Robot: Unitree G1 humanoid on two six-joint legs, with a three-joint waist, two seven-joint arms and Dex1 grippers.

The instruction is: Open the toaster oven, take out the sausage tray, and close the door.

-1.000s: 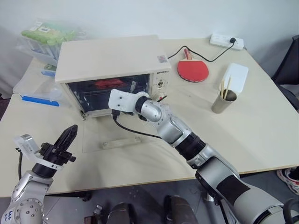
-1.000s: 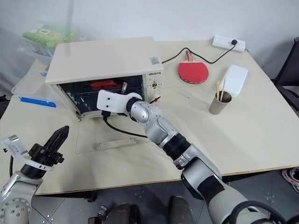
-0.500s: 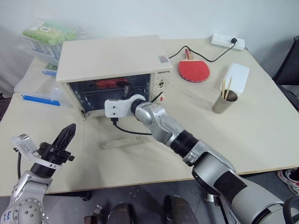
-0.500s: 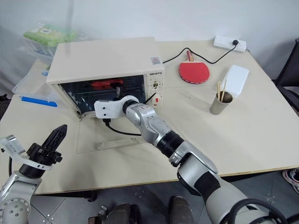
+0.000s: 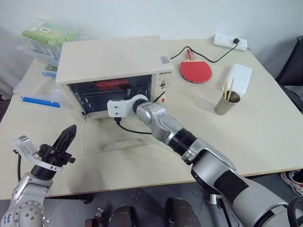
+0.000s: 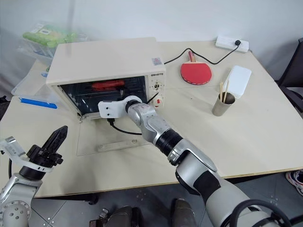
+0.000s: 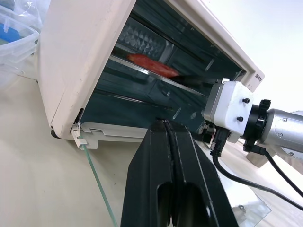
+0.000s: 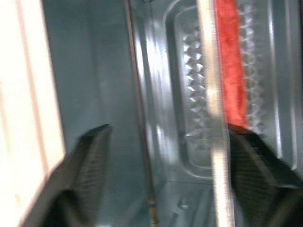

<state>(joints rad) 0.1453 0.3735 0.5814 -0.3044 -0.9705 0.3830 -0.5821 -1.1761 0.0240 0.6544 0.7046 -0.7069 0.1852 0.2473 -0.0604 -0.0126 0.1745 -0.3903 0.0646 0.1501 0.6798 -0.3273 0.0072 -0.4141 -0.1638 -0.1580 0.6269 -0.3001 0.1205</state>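
The cream-white toaster oven (image 5: 111,59) stands at the back left of the table. Its glass door (image 5: 102,137) lies flat on the tabletop, bar handle (image 5: 123,143) toward me. Inside, the silver sausage tray (image 8: 194,99) sits on its rack with a red sausage (image 5: 112,83) on it. My right gripper (image 8: 170,130) reaches into the oven mouth, open. The tray's front rim (image 8: 214,123) runs between its fingers (image 8: 90,161), close to one of them; I cannot tell if they touch. My left gripper (image 5: 66,138) hovers shut and holding nothing near the table's front left.
A red table-tennis paddle (image 5: 195,71), a white box (image 5: 238,78) and a metal cup of chopsticks (image 5: 226,103) sit to the right of the oven. A power strip (image 5: 229,42) lies at the back right. Plastic containers (image 5: 47,38) are stacked behind the oven at the left.
My right wrist has sunk a little toward the oven mouth and rolled. The left arm has stayed still.
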